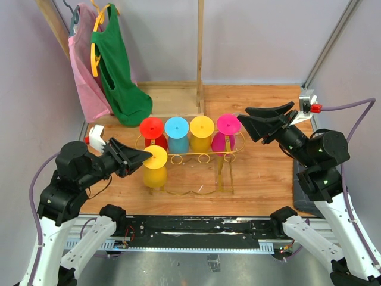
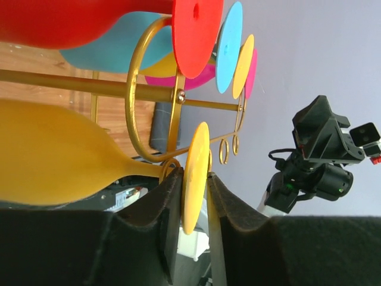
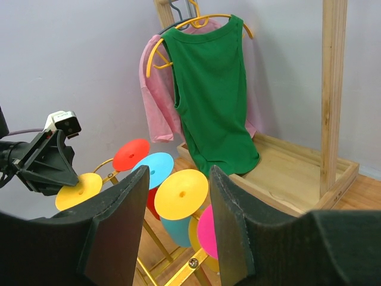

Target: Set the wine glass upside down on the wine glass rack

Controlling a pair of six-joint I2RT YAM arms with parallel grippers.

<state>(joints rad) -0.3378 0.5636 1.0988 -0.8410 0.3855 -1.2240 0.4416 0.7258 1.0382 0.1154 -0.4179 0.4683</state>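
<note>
The fingers of the left gripper stand slightly parted on either side of the flat round foot of the yellow wine glass. The gap between them is wider than the thin disc, so this reads as a loosened hold and not a clamp.

The glass hangs bowl-down at the left end of the front rail of the gold wire rack. Its stem passes through a curled loop and its foot sits above the wire. Taking the glass by the foot edge was probably the point. It leaves the stem free to slide into the loop and keeps the fingers out of the frame.

Four more glasses hang along the back rail for the same reason, feet up: red, blue, a second yellow and pink.

The foot lies right between the left fingertips, near the pads, with the bowl below and beyond them. The rack seems to carry the weight.

The right gripper hovers off the right end of the rack, well apart from the yellow glass, jaws spread and holding nothing.
</note>
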